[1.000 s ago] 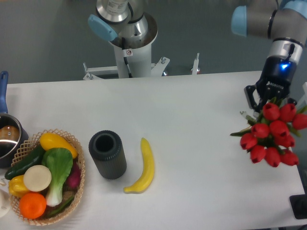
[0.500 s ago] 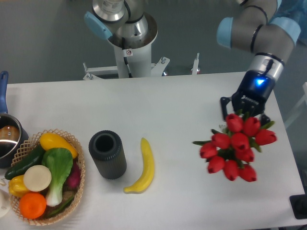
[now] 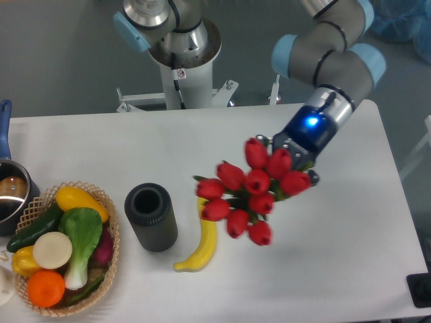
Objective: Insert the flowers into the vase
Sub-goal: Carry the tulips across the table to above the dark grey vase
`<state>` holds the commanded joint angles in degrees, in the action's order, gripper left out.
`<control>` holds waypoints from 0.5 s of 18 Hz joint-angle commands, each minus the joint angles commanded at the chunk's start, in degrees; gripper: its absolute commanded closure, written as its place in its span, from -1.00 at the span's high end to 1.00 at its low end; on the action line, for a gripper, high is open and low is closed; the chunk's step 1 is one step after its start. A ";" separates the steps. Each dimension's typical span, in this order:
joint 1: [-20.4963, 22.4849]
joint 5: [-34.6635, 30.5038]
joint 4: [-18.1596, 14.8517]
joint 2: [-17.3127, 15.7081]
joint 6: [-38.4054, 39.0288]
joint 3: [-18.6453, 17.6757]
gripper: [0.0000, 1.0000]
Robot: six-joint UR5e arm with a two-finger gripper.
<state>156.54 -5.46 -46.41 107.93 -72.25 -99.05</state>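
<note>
The flowers (image 3: 251, 189), a bunch of red tulip buds with green leaves, hang in the air over the middle of the table, above the top of a banana. My gripper (image 3: 291, 159) sits behind the buds at their upper right and is shut on the flowers' stems; its fingers are mostly hidden by the blooms. The vase (image 3: 151, 217), a dark ribbed cylinder with its round mouth facing up, stands on the table to the left of the flowers, well apart from them.
A yellow banana (image 3: 203, 239) lies just right of the vase. A woven basket (image 3: 113, 232) of vegetables and fruit sits at the left, with a pot (image 3: 10, 190) behind it. The robot base (image 3: 180, 67) rises at the table's back edge.
The arm has swung left from the table's right edge toward the middle, carrying the flowers. The vase, banana and basket have not moved.
</note>
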 joint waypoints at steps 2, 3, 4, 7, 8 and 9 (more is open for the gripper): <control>-1.49 2.11 0.00 0.00 0.00 0.00 -0.68; -2.28 3.34 0.00 0.00 0.00 0.17 -0.68; -2.99 4.31 0.00 -0.17 0.00 0.18 -0.68; -6.15 4.67 0.00 -0.53 0.00 0.00 -0.68; -7.12 4.76 0.00 -0.53 0.00 -0.09 -0.68; -8.08 4.76 0.00 -0.53 0.00 -0.35 -0.68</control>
<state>148.46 -0.70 -46.41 107.40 -72.25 -99.40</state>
